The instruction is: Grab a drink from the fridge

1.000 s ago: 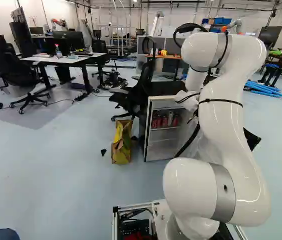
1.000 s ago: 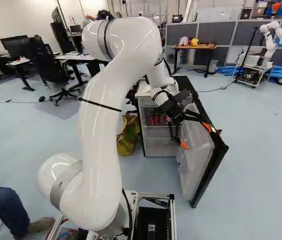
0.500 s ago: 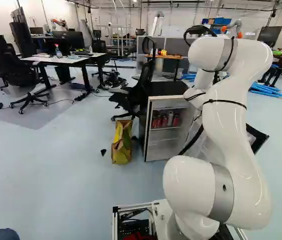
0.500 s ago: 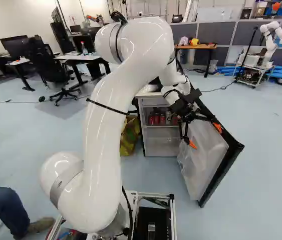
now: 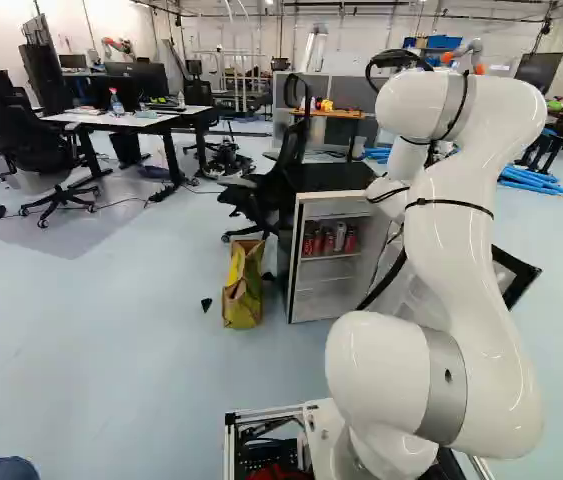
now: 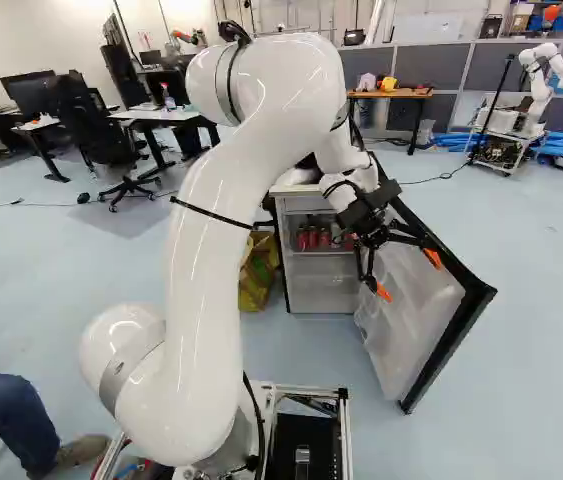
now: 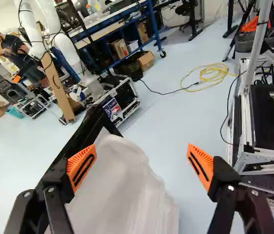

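Hanging with fingers spread beside the swung-out door, the gripper faces away from the drink cans, which stand upright to its left and farther off, inside the fridge.

Yellow bag: floor, near black chair | spray bottle: white surface, near front edge | yellow object: wooden surface, back edge | blue tubes: floor | yellow cable: floor

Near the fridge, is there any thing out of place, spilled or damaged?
One small oddity: a dark scrap lies alone on the floor near the yellow bag; I cannot tell what it is. The fridge door stands wide open, but the task explains that.
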`<state>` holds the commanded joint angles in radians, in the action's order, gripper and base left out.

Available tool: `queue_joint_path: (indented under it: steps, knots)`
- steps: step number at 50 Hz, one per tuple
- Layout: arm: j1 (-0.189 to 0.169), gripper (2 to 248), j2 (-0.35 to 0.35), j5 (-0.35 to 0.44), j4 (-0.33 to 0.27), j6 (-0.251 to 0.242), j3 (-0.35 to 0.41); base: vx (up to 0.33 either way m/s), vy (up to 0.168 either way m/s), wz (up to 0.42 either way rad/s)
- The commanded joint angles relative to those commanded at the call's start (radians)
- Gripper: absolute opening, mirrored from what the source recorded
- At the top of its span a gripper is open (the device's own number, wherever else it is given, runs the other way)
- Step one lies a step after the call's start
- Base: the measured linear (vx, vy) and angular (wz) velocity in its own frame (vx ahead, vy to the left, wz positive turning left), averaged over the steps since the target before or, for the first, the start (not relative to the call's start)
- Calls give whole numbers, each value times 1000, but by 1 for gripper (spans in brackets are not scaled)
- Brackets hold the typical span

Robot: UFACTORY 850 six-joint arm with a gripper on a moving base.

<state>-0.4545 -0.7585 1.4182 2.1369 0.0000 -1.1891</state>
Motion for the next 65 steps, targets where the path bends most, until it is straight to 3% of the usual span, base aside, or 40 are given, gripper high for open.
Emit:
queue_joint_path:
  steps: [65]
  knots:
    - [164,247,216,0,-666,0,486,0,0,0]
